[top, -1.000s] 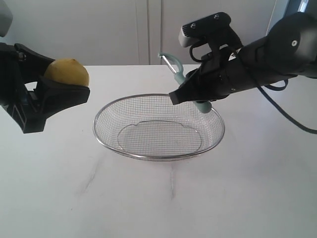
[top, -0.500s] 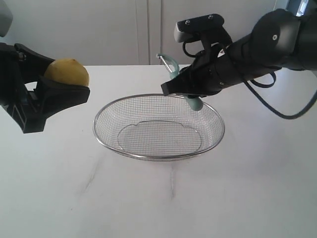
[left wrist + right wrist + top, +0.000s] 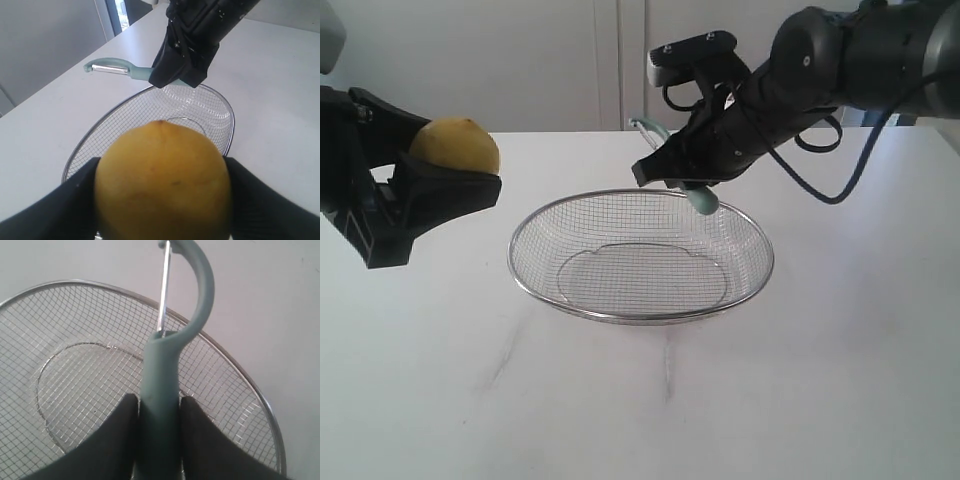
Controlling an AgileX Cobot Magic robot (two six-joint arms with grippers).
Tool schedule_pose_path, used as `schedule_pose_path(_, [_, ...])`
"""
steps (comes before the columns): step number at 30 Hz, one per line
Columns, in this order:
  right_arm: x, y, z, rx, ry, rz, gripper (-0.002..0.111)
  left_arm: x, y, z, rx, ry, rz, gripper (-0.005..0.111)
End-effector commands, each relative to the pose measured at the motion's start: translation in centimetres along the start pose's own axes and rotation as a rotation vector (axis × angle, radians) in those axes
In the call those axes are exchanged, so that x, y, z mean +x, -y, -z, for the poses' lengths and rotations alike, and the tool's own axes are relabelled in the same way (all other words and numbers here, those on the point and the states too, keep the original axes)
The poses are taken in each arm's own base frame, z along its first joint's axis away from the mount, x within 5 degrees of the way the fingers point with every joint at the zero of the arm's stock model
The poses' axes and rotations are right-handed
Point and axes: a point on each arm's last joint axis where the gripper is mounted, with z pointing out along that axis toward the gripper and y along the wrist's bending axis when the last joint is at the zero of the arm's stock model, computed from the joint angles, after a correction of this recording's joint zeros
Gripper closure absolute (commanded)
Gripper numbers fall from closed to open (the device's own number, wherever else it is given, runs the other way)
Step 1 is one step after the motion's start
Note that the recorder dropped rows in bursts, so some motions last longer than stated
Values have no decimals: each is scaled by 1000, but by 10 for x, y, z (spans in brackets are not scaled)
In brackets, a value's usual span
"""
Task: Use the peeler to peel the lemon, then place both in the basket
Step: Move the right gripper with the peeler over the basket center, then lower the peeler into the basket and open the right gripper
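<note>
Left of the basket (image 3: 640, 318), the left end effector (image 3: 442, 165) clamps the lemon (image 3: 455, 145) above the counter (image 3: 820, 380). Over the basket's far rim, the right end effector (image 3: 672, 172) grips the peeler (image 3: 704, 200), its blade seemingly aimed toward the lemon, well apart.

Round yellow lemon (image 3: 455, 146), skin smooth and whole on the faces in view, with a few faint brown specks. Pinched between the 2 black fingers of the left gripper (image 3: 448, 152) and held in the air at the left, well apart from the other 2 things. Slim peeler (image 3: 159, 375) with pale teal handle and curved silver blade head, clamped at the handle by the right gripper (image 3: 672, 175). Tilted, blade head raised and pointing left, rounded handle end low, just above the far rim of the basket (image 3: 640, 319). Large shallow oval of see-through silver wire mesh with a thick metal rim, upright on the white table (image 3: 820, 380), lower than the lemon and to its right, beneath the peeler.
</note>
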Motion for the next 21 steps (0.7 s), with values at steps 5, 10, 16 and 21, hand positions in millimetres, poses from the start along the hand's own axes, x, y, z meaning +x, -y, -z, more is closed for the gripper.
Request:
schedule_pose_path(5, [2,6,-28,30,29,57,108,-4,0,3,-10,31,24,107])
schedule_pose_path(10, [10,6,-37,22,-21,54,108,-4,0,3,-15,31,24,107])
schedule_pose_path(16, [21,5,-38,5,-141,96,108,-4,0,3,-15,31,24,107])
schedule_pose_path(21, [29,8,-48,16,-192,133,108,-4,0,3,-17,31,24,107])
